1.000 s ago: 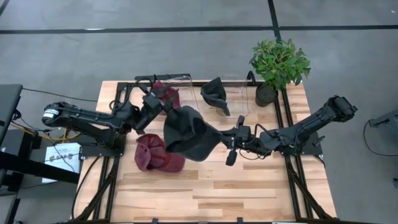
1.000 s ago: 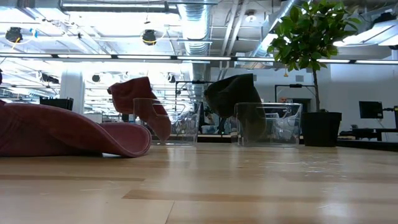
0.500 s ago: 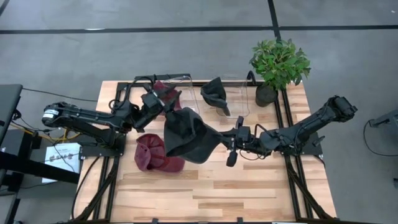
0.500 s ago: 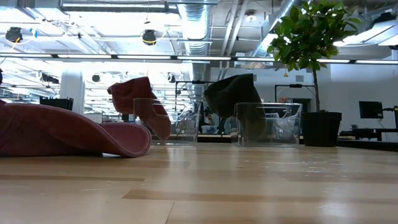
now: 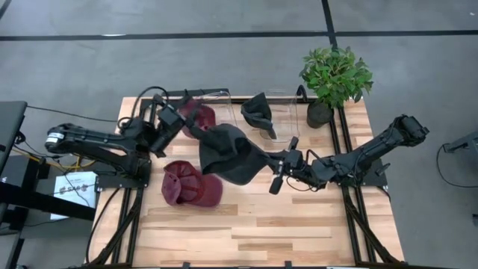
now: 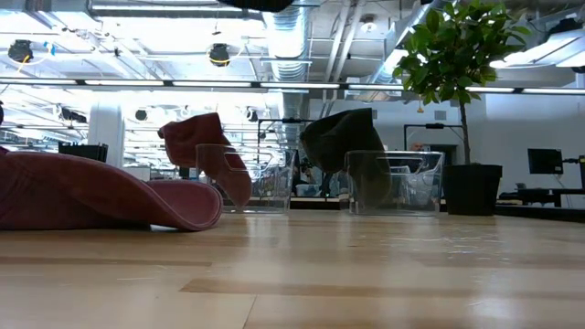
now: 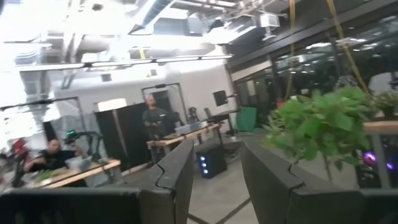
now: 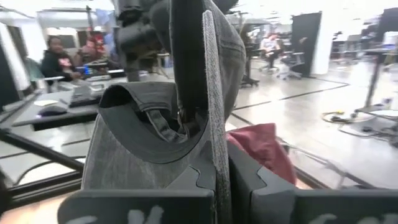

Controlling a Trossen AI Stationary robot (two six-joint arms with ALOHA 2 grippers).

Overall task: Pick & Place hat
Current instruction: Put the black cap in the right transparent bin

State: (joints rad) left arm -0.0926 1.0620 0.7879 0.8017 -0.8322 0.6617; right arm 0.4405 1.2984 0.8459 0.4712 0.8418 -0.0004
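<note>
My right gripper [image 5: 267, 160] [image 8: 214, 163] reaches in from the table's right and is shut on a dark grey hat [image 5: 224, 153], which is held over the table's middle. Only the hat's underside [image 6: 260, 4] shows at the top edge of the low view. My left gripper [image 5: 173, 118] [image 7: 217, 158] is open and sits left of that hat, by the left clear container [image 5: 216, 101]. A maroon hat [image 5: 187, 184] [image 6: 91, 194] lies on its brim on the table, below and to the left of the held hat. My right gripper pinches the dark grey hat between its two fingers at the hat's right-hand edge [image 8: 213, 124]. The fingers come in level from the table's right. The hat is lifted clear of the table and spreads out beyond the fingers toward the left.
A second maroon hat [image 5: 198, 116] [image 6: 194, 137] hangs on the left clear container's wall. A second dark hat [image 5: 258, 112] [image 6: 343, 137] hangs on the right clear container [image 5: 287, 116]. A potted plant [image 5: 334, 78] stands at the far right corner. People sit at desks in the room beyond the table.
My left gripper has drawn back from the dark grey hat toward the table's left and far edge. The held hat has shifted a little toward the far edge, uncovering more of the maroon hat on the table.
</note>
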